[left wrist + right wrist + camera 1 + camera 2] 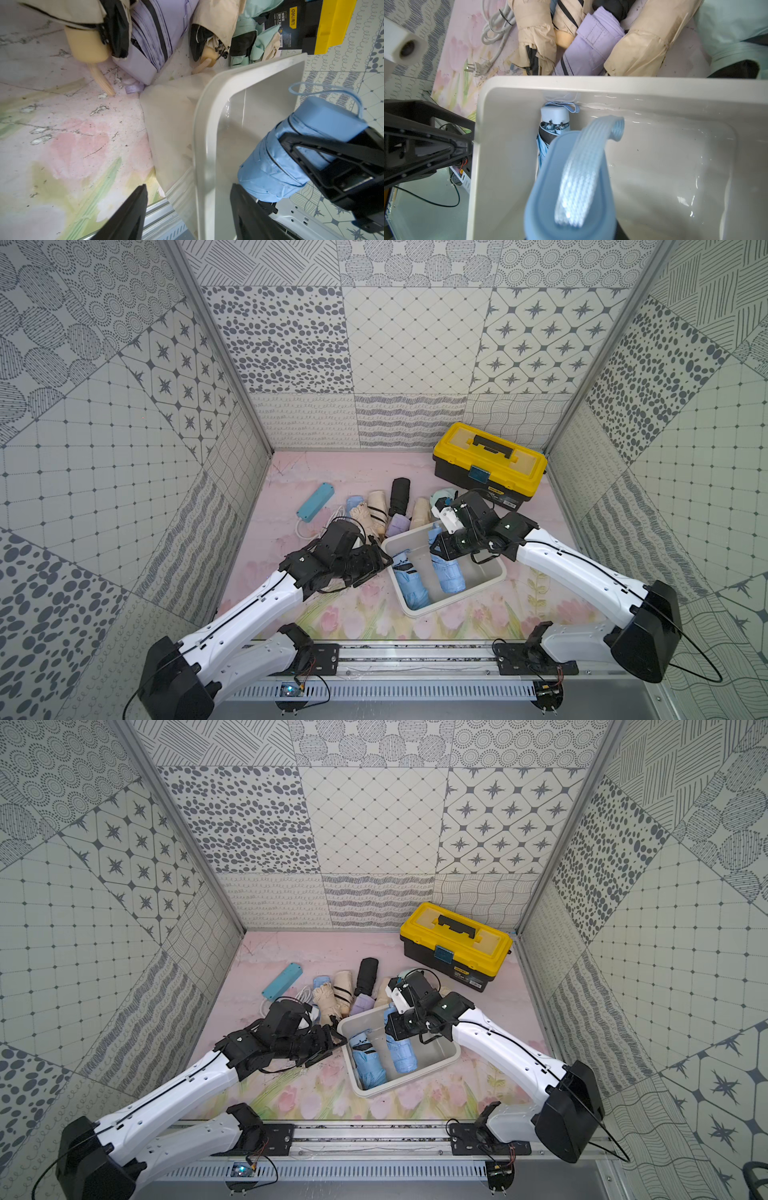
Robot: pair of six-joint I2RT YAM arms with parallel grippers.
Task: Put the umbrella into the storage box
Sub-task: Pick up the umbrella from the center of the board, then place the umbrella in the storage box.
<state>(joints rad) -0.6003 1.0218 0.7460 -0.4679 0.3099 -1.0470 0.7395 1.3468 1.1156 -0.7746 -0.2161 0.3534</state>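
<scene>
1. The right hand (442,548) is clamped on a blue umbrella (449,578), gripping it near the handle end.
2. That umbrella hangs tilted in the storage box (591,82) with its lower end below the rim. Whether it touches the bottom is unclear.
3. The left hand (188,188) is partly spread astride a corner of the box's rim and holds nothing.
4. A second blue umbrella (409,587) lies flat in the box, just beside the held one.
5. By my reading, one umbrella is stowed and one needs only releasing. The beige umbrellas (376,506), black umbrella (400,491), lilac umbrella (399,524) and mint umbrella (442,495) lie on the surface (332,614) behind the box.
</scene>
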